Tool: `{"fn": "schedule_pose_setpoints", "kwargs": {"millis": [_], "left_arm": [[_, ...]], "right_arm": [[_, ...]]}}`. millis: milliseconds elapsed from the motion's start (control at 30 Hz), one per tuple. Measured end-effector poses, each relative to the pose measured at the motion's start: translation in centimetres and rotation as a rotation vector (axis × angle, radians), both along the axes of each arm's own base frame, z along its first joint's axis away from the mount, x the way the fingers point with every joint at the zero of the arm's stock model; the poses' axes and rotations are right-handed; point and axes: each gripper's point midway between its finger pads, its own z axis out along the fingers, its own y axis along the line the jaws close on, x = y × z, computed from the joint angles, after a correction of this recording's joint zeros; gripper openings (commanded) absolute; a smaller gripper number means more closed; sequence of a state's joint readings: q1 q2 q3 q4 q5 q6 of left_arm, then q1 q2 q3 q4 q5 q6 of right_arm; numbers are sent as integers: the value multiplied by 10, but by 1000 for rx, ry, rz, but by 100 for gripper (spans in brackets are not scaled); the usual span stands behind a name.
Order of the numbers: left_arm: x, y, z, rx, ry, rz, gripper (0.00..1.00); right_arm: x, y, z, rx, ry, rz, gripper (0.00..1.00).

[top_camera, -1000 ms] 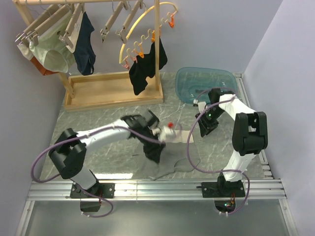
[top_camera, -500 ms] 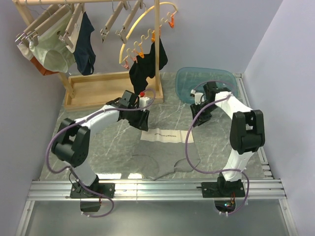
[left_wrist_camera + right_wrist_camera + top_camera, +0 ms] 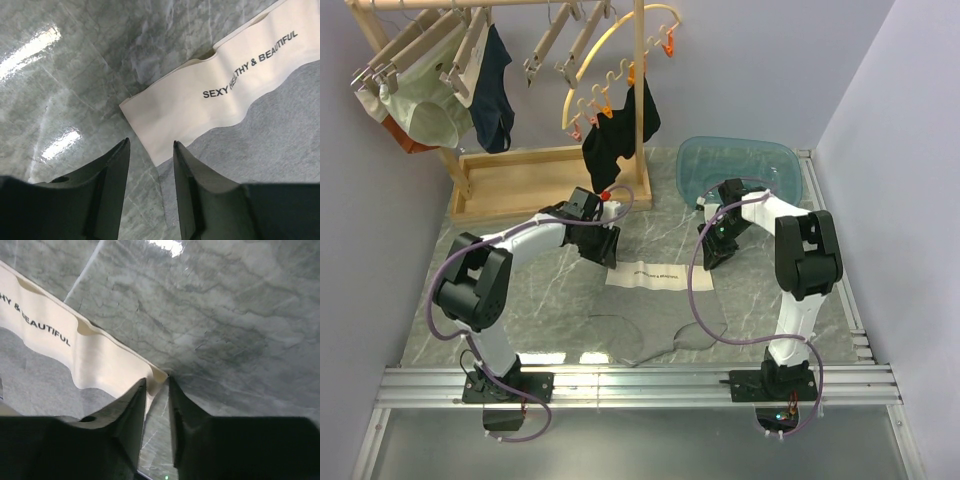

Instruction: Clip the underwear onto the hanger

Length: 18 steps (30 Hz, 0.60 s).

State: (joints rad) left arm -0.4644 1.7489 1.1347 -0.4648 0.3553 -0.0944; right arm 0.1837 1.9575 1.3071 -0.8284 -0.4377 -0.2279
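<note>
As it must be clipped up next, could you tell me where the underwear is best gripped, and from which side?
Probably the waistband's end corners: left gripper at one, right gripper at the other, each from outside. The underwear lies flat on the table, so only the waistband's raised ends offer an edge.

Grey marble counter (image 3: 510,300).
The underwear (image 3: 655,300) lies flat at centre; a wooden rack base (image 3: 545,180) and blue basin (image 3: 745,160) stand behind.

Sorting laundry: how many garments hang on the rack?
4: pale green briefs far left, navy briefs beside them, black garment on the yellow hanger, orange-red piece hidden behind the green.
</note>
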Motion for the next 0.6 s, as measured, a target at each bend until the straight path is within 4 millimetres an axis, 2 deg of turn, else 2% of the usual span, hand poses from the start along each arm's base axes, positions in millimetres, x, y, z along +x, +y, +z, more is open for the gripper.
{"fn": "schedule_pose_setpoints", "kwargs": {"millis": [167,300,500,567,600], "left_arm": [[-3,4,-9,20,14,23,40],[-2,8,-27,55,52,56,24],[0,6,-31,48,56,75,22],[1,6,-31,46,57,81,18],[1,6,-31,45,56,82,12]], "right_arm": [[2,0,-2,0,-1,-1,14],[2,0,-3,-2,-2,1,1],[8,3,-3,2,-7,5,0],[11,4,-3,1,-16,5,0],[12,4,-3,0,-22,4,0]]}}
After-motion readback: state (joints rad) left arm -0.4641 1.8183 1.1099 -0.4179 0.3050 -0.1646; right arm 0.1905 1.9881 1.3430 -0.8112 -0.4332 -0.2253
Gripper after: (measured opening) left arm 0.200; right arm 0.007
